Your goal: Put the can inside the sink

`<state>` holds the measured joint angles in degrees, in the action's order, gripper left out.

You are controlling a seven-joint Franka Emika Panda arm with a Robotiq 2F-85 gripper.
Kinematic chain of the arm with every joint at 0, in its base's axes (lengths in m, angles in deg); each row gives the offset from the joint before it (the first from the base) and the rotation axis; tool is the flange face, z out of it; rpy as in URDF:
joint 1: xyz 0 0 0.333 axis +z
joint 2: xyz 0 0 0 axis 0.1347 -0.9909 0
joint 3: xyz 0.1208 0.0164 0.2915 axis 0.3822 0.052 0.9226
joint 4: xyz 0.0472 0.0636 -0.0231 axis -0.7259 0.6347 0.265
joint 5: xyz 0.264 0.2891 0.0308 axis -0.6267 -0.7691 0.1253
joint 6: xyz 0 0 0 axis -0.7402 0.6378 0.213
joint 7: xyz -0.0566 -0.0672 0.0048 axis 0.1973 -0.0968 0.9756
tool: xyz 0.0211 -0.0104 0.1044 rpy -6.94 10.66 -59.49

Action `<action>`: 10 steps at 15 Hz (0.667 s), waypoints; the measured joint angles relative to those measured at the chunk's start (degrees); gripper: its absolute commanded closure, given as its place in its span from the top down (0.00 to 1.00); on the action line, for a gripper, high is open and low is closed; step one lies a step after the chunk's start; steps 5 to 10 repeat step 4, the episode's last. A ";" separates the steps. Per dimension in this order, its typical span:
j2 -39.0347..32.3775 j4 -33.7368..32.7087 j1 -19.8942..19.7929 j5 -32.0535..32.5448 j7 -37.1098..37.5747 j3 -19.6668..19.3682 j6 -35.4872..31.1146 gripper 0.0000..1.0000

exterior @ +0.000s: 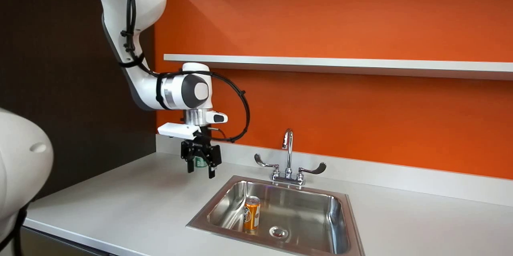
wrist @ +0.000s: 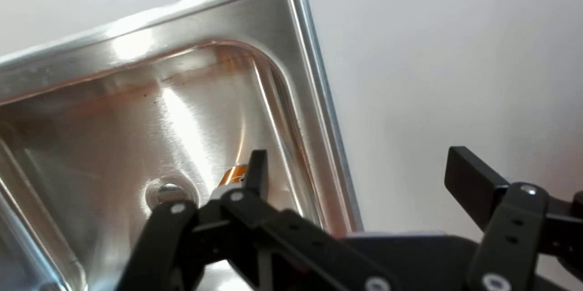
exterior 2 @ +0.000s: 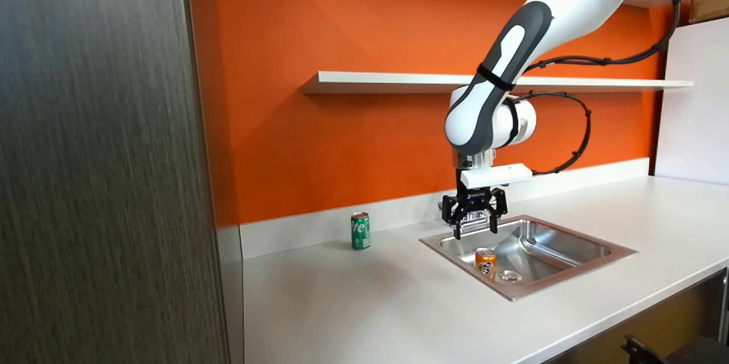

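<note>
Wrist view: fingers largely hide the can in the sink.

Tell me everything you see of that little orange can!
The orange can looks like a metal drink can, with a pale silvery top and dark and white printing on its side. It stands upright on the floor of the steel sink, near the round drain. Nothing holds it: the open gripper is higher up, apart from it. In the wrist view, a black finger hides part of it. I cannot tell whether it is opened or touches the sink's side.
</note>
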<state>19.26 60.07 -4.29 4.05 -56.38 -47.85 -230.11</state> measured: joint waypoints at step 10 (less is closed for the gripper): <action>3.18 2.91 0.01 -0.11 -1.04 1.76 0.64 1.00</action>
